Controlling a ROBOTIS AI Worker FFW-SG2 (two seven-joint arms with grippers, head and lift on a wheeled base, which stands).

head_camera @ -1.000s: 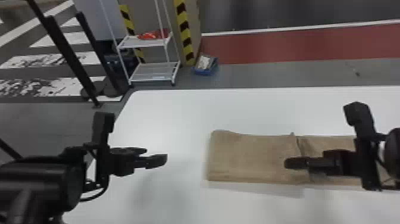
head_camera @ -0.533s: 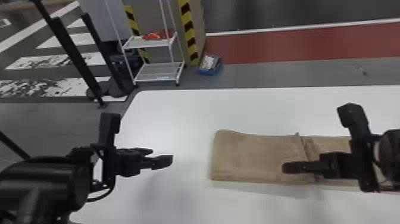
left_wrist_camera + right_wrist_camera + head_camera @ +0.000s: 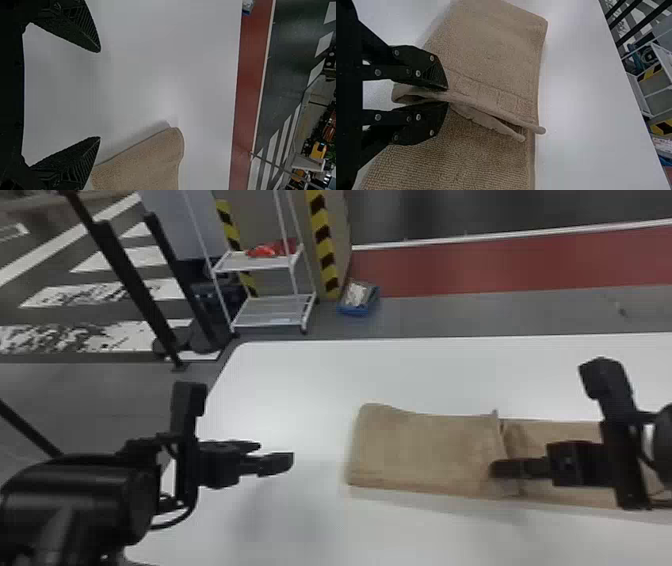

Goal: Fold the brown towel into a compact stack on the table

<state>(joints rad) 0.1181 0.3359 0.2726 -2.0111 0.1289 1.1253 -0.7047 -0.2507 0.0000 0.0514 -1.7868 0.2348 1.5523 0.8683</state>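
Note:
In the head view, the brown towel (image 3: 425,450) lies as a long strip, with a folded layer on its left part ending in a raised edge. My right gripper (image 3: 500,469) is over that edge. Seen from the right wrist, the towel (image 3: 490,43) has its raised hem pinched by my right gripper (image 3: 447,95), fingers closed on the cloth. My left gripper (image 3: 277,455) hovers left of the towel, nothing held. In the left wrist view, my left gripper (image 3: 99,95) has its fingers wide apart, and a corner of the towel (image 3: 146,162) shows beyond them.
The white table (image 3: 300,380) extends around the towel, its left edge running beneath the left arm. Past the far edge stand a white wire shelf (image 3: 270,315) and a blue box (image 3: 357,302) on the floor.
The head view has shifted slightly, moving the table and towel rightward in it. My right gripper sits a little farther right relative to the towel. The towel's shape looks the same.

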